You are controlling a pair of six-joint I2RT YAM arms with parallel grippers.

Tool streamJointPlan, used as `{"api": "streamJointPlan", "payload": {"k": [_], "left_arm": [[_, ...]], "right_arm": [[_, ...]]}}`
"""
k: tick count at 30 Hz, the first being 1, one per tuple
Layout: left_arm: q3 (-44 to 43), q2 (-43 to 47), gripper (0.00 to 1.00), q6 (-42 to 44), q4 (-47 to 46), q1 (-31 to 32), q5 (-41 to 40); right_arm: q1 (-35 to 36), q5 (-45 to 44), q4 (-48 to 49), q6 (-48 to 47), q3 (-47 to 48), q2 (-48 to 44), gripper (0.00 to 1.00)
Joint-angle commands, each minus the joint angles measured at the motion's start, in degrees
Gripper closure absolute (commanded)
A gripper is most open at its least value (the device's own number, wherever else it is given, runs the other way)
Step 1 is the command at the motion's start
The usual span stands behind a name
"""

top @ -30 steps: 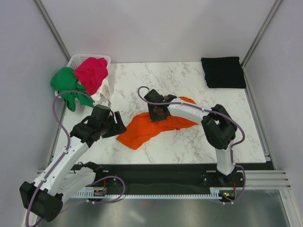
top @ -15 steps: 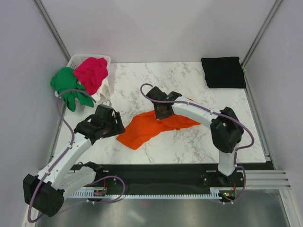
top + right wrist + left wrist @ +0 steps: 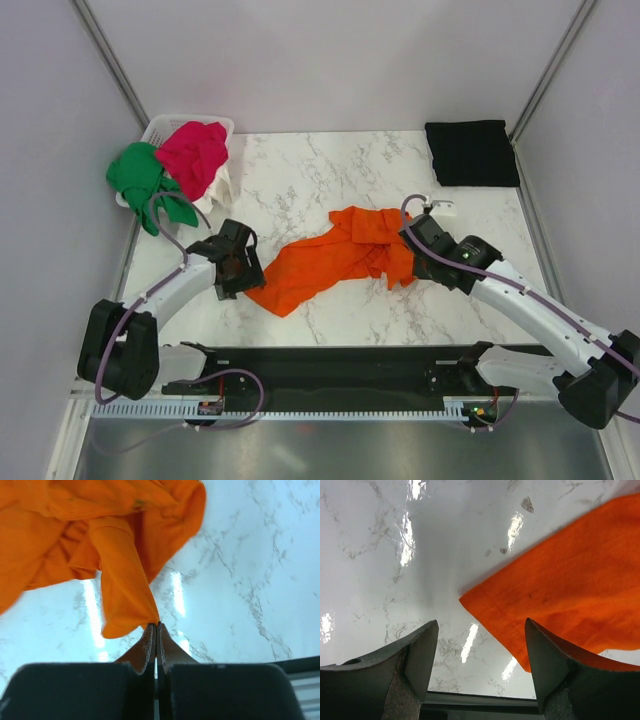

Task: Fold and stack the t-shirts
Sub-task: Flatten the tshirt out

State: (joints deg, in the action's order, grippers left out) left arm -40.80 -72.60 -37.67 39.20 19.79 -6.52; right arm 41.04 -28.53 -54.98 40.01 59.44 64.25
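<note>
From my station I see the orange t-shirt (image 3: 330, 255) lying stretched out and crumpled across the middle of the marble table (image 3: 300, 170), its long axis running from lower left to upper right. My right gripper (image 3: 156, 627) has its fingers pressed together on a narrow fold of that shirt's right end, and the cloth bunches into ridges where it leads up to the pinch. My left gripper (image 3: 480, 626) sits at the shirt's lower-left end with its fingers spread wide; in the wrist view a hemmed corner of the orange cloth lies between them on the glossy stone, and nothing is gripped. I cannot tell whether those fingertips touch the tabletop. A black t-shirt (image 3: 471, 152) lies folded flat in the far right corner of the table, well apart from both arms. At the far left corner stands a white plastic basket (image 3: 160, 127), with a magenta-red t-shirt (image 3: 193, 155) heaped on top of it, a green t-shirt (image 3: 140, 175) spilling over its left side, and a white t-shirt (image 3: 218, 190) hanging down its front just beside the magenta one.
</note>
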Motion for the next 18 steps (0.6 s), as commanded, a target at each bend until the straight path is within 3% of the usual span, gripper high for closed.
{"api": "streamJointPlan", "payload": {"k": [1,6,15,17,18], "left_arm": [[-0.51,-3.06,0.23,-1.35,-5.53,-2.38,1.42],[-4.19,-9.04,0.24,-0.39,-6.33,-3.27,2.39],[-7.8,-18.71,0.37,1.9,-6.59,-3.27,6.26],[-7.98,-19.24,0.45,2.07,-6.51,-3.27,7.57],[-8.16,-19.42,0.56,2.51,-6.68,-3.27,7.75]], "right_arm": [[-1.66,-1.7,-1.8,3.67,-3.54,-2.98,1.0],[-3.15,-2.32,-1.01,3.77,-4.42,-5.18,1.0],[-5.0,-1.52,-0.57,1.83,-6.0,-6.06,1.0],[-5.35,-1.44,-0.13,1.83,-6.09,-6.5,1.0],[-5.35,-1.44,-0.13,1.74,-6.18,-6.5,1.0]]}}
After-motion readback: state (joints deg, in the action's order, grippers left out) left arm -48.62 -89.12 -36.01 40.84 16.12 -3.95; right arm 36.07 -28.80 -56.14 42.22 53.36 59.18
